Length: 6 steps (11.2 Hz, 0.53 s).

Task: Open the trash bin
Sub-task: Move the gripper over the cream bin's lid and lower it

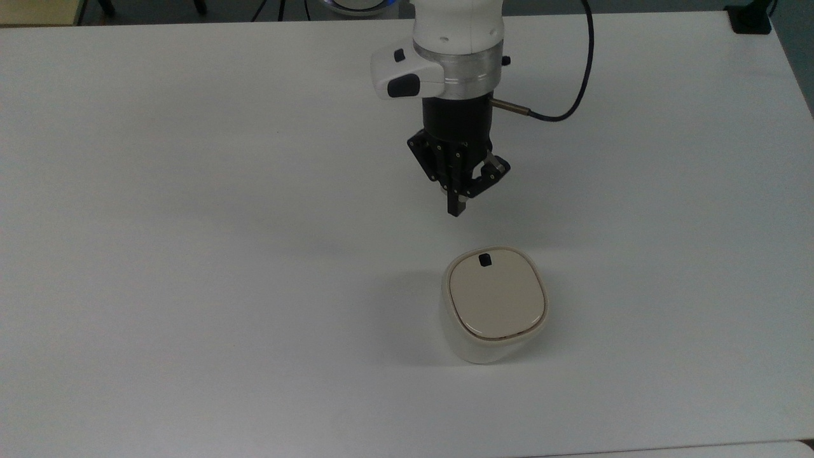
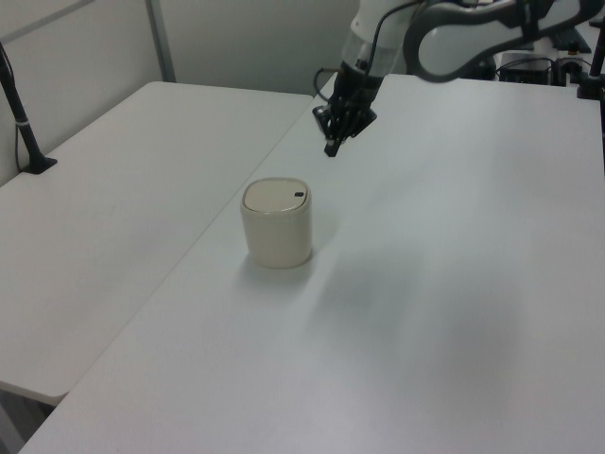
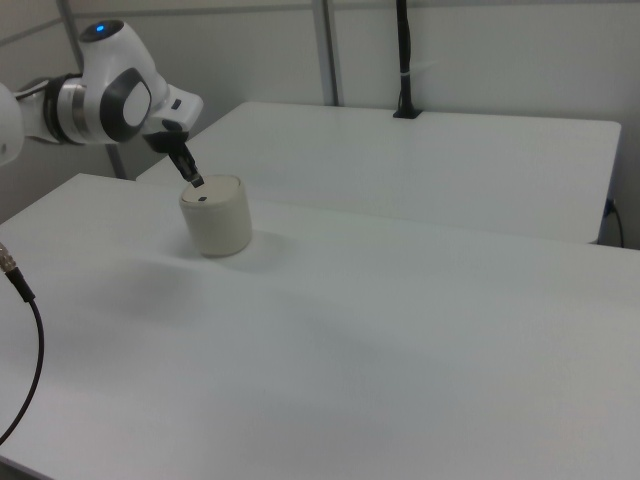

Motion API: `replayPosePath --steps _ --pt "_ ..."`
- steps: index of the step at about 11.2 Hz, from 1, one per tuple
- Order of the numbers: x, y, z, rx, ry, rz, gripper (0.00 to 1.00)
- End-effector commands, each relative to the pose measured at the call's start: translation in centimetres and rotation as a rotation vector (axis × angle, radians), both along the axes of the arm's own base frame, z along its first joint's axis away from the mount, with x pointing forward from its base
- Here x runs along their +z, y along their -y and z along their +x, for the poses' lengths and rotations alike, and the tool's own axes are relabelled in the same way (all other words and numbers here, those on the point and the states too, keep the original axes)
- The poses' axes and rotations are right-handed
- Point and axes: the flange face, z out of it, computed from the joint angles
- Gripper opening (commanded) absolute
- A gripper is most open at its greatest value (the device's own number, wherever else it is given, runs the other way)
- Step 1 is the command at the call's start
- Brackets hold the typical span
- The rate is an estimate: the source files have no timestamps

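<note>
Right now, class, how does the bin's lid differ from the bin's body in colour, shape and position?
The lid is beige; the body is paler cream-white. The lid is a flat rounded square carrying a small black button near one edge; the body is a plain upright tub with no markings. The lid sits closed on top; the body stands on the table. Both share rounded corners.
</note>
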Motion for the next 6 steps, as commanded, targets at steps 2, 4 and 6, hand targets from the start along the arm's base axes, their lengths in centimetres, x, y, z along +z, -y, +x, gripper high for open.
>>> replayPosePath --steps 2,4,6 --pt "-2.7 -3.3 1.8 -0.080 0.113 0.053 0.00" --pt "-4.0 -3.9 2.9 -0.096 0.156 0.050 0.00" --pt "-5.2 -4.6 3.9 -0.110 0.176 0.055 0.00"
